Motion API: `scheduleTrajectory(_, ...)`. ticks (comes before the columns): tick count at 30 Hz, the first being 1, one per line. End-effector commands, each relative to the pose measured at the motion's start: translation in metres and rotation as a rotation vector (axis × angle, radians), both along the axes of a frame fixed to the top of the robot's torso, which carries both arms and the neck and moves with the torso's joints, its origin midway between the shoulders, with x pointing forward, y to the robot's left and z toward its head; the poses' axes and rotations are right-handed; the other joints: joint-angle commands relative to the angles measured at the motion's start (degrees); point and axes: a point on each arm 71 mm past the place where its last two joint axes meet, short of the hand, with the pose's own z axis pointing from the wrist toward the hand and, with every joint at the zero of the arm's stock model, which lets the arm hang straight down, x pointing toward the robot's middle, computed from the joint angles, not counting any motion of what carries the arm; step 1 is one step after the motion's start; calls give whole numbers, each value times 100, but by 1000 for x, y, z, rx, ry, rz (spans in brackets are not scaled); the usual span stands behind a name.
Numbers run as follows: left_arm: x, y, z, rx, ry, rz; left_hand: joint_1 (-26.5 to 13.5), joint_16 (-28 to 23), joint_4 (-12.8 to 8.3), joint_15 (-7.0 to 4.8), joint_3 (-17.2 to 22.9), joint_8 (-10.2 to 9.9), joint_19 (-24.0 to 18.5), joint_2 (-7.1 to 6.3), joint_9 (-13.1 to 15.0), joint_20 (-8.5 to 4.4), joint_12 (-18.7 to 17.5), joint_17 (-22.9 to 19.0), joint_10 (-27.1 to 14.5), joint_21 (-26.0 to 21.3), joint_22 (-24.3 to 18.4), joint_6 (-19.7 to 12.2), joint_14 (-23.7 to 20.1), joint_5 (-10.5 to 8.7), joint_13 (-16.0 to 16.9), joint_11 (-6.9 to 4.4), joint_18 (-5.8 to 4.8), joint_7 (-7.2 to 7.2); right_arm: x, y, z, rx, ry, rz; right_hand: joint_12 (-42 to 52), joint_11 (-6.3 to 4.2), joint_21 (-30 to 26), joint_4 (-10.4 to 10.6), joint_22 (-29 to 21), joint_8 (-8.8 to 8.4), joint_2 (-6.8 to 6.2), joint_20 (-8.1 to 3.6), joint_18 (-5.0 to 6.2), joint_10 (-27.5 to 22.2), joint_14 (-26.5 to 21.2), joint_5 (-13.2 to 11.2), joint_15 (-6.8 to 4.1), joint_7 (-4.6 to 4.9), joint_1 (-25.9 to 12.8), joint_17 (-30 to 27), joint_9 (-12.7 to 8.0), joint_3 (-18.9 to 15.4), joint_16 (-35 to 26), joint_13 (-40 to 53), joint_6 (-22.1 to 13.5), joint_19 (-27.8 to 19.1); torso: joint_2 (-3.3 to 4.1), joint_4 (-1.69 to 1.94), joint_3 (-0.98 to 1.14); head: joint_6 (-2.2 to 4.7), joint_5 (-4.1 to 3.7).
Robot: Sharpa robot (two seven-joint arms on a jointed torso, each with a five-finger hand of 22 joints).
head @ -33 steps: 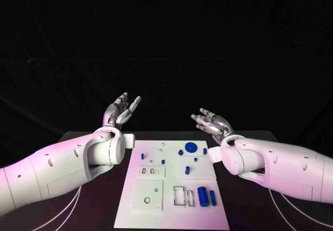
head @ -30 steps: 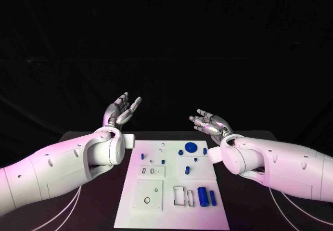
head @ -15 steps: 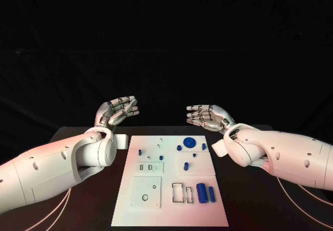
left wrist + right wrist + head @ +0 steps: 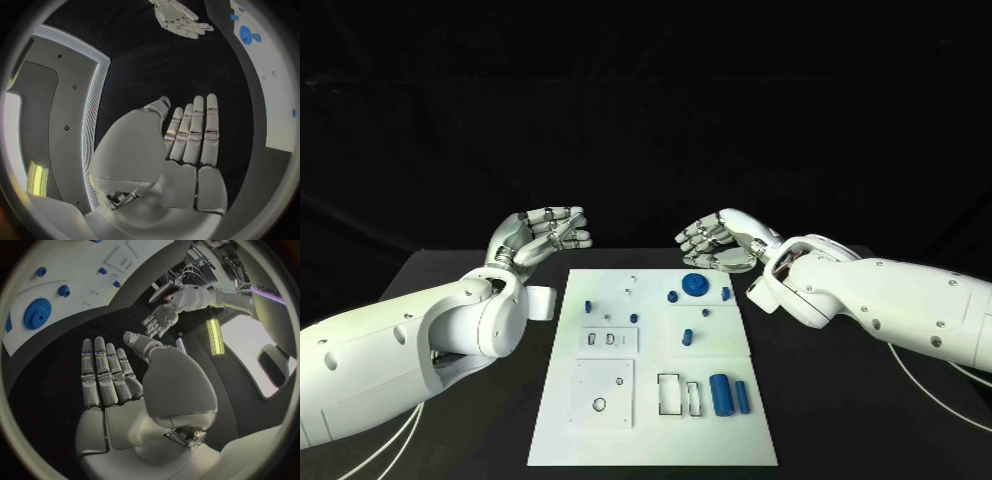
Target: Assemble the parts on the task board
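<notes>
The white task board [image 4: 620,385] lies in the middle of the black table. On it are a blue disc [image 4: 694,283], two blue cylinders [image 4: 721,393] near the front right, and several small blue pieces [image 4: 687,338]. My left hand [image 4: 545,232] hovers beyond the board's far left corner, holding nothing. My right hand [image 4: 718,240] hovers over the far right end, just past the disc, also holding nothing. Each wrist view shows its own hand, left [image 4: 187,145] and right [image 4: 119,390], with fingers stretched out side by side. The disc [image 4: 36,313] lies ahead of the right fingers.
Rectangular and round recesses [image 4: 675,393] mark the board's near half. Black table [image 4: 848,400] stretches on both sides of the board. White cables [image 4: 401,425] run along the table under my left arm. The left hand [image 4: 159,317] shows across from the right one.
The right hand has turned toward palm down and come closer to the board's far end.
</notes>
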Motion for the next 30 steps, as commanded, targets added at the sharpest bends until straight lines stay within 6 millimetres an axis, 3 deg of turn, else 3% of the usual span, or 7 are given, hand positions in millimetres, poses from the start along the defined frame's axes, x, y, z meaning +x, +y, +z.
scheduleTrajectory(1, -5, -9, 5, -1, -1, -138, -12, 26, 6, -24, 34, 14, 44, -62, 4, -26, 3, 40, 60, 34, 11, 31, 53, 26, -6, -12, 33, 69, 0, 6, -2, -263, -86, 53, -29, -199, 327, -22, 124, 108, -150, -232, 119, 633, 712, -107, -235, -66, 25, 125, 48, 78, 144, 13, 444, 549, 156, 36, -13, 4, -23)
scheduleTrajectory(9, -18, -11, 15, -11, 6, -210, -65, 112, 10, -58, 100, -11, 125, -186, -5, -72, -86, 197, 133, 132, 50, 54, 165, 27, -27, -30, 25, 51, 2, 17, 6, -495, -210, 76, -58, -428, 1446, -105, 794, 150, -211, -675, 90, 1127, 1834, -159, -617, -231, 180, 780, 132, -246, 660, 21, 747, 1176, 349, 87, -54, -12, -38)
scheduleTrajectory(16, -20, -11, 21, -6, 6, -215, -180, 197, 62, -113, 159, 9, 188, -275, 7, -118, -151, 374, 285, 226, 85, 154, 254, 27, -28, -89, 26, -17, 2, 27, 8, -642, -259, 63, -57, -522, 2393, 207, 1443, 58, -452, -840, 108, 1179, 2396, -359, -759, -342, 2, 2085, 215, -242, 1811, 50, 772, 1532, 461, 122, -78, 39, -48)
scheduleTrajectory(19, -21, -11, 23, -5, 7, -215, -205, 210, 74, -117, 161, 6, 199, -293, 7, -123, -166, 403, 297, 242, 90, 159, 269, 27, -29, -91, 25, -18, 3, 29, 8, -666, -260, 56, -55, -523, 2705, 366, 1678, 43, -561, -863, 101, 1125, 2539, -367, -750, -345, -37, 2733, 265, -185, 2637, 66, 766, 1666, 489, 125, -87, 42, -45)
scheduleTrajectory(20, -22, -11, 23, -5, 8, -215, -205, 210, 74, -117, 161, 6, 199, -293, 7, -123, -166, 403, 297, 242, 90, 159, 269, 27, -29, -91, 25, -18, 4, 30, 8, -674, -257, 53, -49, -517, 3204, 461, 2271, 38, -623, -859, 30, 1079, 2544, -364, -744, -344, -29, 3671, 305, -147, 3651, 77, 755, 1853, 497, 140, -96, 40, -57)
scheduleTrajectory(25, -22, -11, 23, -5, 12, -219, -225, 217, 82, -118, 159, 2, 205, -310, 6, -126, -178, 420, 302, 249, 92, 158, 276, 27, -29, -91, 24, -17, 7, 34, 5, -696, -248, 43, -47, -421, 4423, 685, 3855, -1, -647, -785, -170, 658, 2551, -396, -662, -267, 53, 5093, 389, -330, 5223, 93, 696, 2286, 517, 182, -117, 71, -59)
scheduleTrajectory(30, -22, -12, 23, -6, 17, -221, -236, 219, 87, -118, 158, 0, 207, -316, 5, -126, -184, 429, 302, 253, 93, 156, 278, 27, -30, -90, 23, -16, 9, 37, 2, -705, -245, 34, -49, -411, 4985, 786, 4597, -22, -626, -737, -263, 544, 2577, -334, -648, -260, 150, 5640, 431, -492, 5840, 129, 686, 2480, 532, 208, -127, 73, -56)
